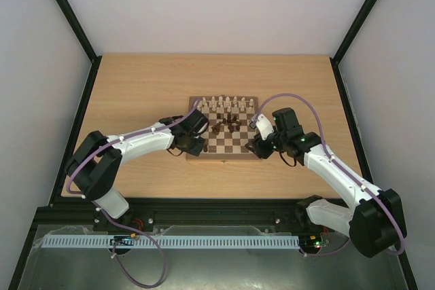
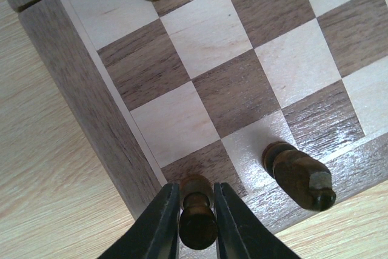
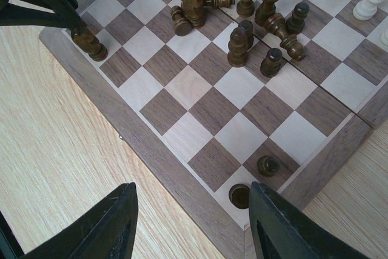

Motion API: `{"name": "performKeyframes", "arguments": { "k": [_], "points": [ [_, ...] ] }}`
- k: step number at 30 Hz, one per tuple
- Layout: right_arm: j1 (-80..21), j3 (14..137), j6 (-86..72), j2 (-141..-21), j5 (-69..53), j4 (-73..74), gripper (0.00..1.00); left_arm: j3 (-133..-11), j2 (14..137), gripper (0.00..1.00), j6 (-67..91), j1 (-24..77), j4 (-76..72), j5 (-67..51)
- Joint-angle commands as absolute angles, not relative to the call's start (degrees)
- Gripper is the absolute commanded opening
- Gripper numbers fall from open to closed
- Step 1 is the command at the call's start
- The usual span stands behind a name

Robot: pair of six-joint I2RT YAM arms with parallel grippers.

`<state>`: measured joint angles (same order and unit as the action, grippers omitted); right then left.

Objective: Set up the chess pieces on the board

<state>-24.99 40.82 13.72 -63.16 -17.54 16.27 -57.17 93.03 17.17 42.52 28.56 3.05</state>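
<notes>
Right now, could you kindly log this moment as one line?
left gripper: shut on dark brown wooden chess piece, corner square | right gripper: open, over checkered wooden chessboard corner

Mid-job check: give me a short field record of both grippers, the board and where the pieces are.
left gripper: shut on a dark piece at the board's near-left corner square
right gripper: open, empty, above the near-right corner
board: centred on the table
cream pieces: standing along the far edge
neighbour piece: dark, on the square beside the held one
corner pair: two dark pieces near the right corner
dark cluster: mid-board, several toppled
</notes>
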Motion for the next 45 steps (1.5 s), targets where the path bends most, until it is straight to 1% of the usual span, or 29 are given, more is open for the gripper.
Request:
{"name": "performKeyframes", "arguments": {
  "k": [1,8,14,20,22,24,28,32,35,45],
  "points": [
    [-24.7,40.1,14.2,-63.2,-18.4,16.5,0.52,-56.8,93.4,0.19,17.7,42.8,29.0,3.2],
    [-24.7,40.1,14.5,-63.4,-18.6,16.7,0.52,-58.8,89.9,0.33,17.5,42.7,30.5,3.3],
    [-24.7,40.2,14.4,-63.4,-18.2,16.6,0.52,-62.5,88.6,0.38,16.7,41.4,30.8,3.8],
    [-24.7,40.0,14.5,-62.8,-17.5,16.6,0.52,-66.7,93.7,0.39,16.6,38.3,30.5,4.3],
    [-24.7,40.0,14.5,-62.6,-17.4,16.6,0.52,-68.1,95.3,0.43,16.4,37.9,29.9,4.3],
    [-24.7,39.9,14.5,-62.4,-17.3,16.6,0.52,-69.5,97.0,0.44,16.1,37.8,29.7,4.1],
    [-24.7,39.8,14.6,-62.3,-17.0,16.5,0.52,-71.6,100.1,0.43,15.9,37.4,28.9,3.6],
    [-24.6,39.7,14.7,-62.1,-16.7,16.5,0.52,-73.0,103.1,0.38,15.7,36.8,28.4,2.8],
    [-24.6,39.7,14.7,-61.8,-16.5,16.5,0.52,-73.9,105.1,0.32,15.5,36.6,28.4,2.5],
    [-24.6,39.6,14.9,-61.7,-16.5,16.5,0.52,-75.5,108.3,0.23,14.9,36.3,27.8,3.0]
  ]
}}
